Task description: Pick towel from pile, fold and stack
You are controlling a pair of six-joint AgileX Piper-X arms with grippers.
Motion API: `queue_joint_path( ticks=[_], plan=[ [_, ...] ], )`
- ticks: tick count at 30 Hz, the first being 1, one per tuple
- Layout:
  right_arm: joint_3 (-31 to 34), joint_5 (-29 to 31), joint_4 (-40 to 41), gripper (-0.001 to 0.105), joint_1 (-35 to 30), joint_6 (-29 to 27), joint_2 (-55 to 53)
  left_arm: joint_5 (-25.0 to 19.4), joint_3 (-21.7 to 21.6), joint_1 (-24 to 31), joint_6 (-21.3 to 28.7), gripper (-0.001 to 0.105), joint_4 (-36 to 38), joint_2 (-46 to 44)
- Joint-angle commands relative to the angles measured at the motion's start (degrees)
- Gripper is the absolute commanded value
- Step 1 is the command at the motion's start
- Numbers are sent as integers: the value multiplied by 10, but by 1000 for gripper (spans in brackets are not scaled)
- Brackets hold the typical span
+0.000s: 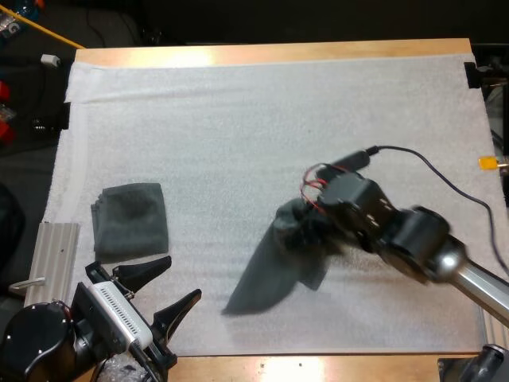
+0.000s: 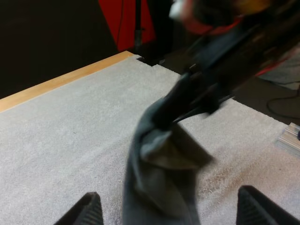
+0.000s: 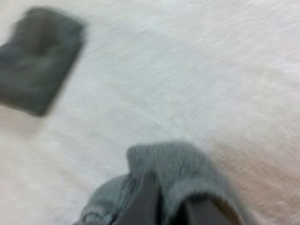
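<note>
While the folded towel (image 1: 131, 219) lies flat at the left side of the mat (image 1: 238, 119), my left gripper (image 1: 181, 278) waits just beside it, by the mat's near edge, with its fingers spread apart and clear of any cloth. Toward the middle, the loose towel (image 1: 274, 267) hangs from my right gripper (image 1: 308, 223), whose fingers are pinched on one bunched end; the lower end seems to reach the mat. To do this well, I judge I should lift until the cloth hangs free. Then I would bring my left fingers to a lower corner, so both corners can be drawn apart and laid flat before folding.
</note>
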Motion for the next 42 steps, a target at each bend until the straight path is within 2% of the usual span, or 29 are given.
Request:
queue_joint_path(
  ticks=[1, 8, 10, 13, 15, 17, 19, 26, 30, 35, 37, 42],
  plan=[
    [-4, 16, -15, 0, -12, -9, 7, -1, -5, -2, -6, 58, -5, 2],
    [-4, 22, -106, 0, -83, -9, 55, -1, -5, -2, -6, 58, -5, 2],
    [-4, 22, -117, 5, -94, -9, 54, -1, -5, -2, -6, 58, -5, 2],
    [-9, 21, -118, 33, -115, -1, 53, -1, -5, -2, -6, 58, -5, 2],
    [-8, 19, -116, 62, -124, 17, 52, -1, -5, -2, -6, 58, -5, 2],
    [-8, 18, -105, 77, -127, 17, 48, -1, -5, -2, -6, 58, -5, 2],
    [-8, 18, -82, 77, -127, 17, 39, -1, -5, -2, -6, 58, -3, 2],
    [-8, 19, 46, 55, -127, 17, 4, -1, 3, -2, -6, 58, 74, 2],
    [0, 0, 100, 54, -127, 17, 0, -1, 17, -2, -6, 58, 106, 2],
    [56, -25, 84, 54, -127, 46, -1, -1, 30, -2, -6, 58, 129, 2],
    [80, -38, 60, 54, -127, 55, -1, -1, 34, -2, -6, 58, 133, 2],
    [154, -46, -21, 54, -127, 118, 5, -1, 35, -2, -6, 58, 135, 2]
  ],
)
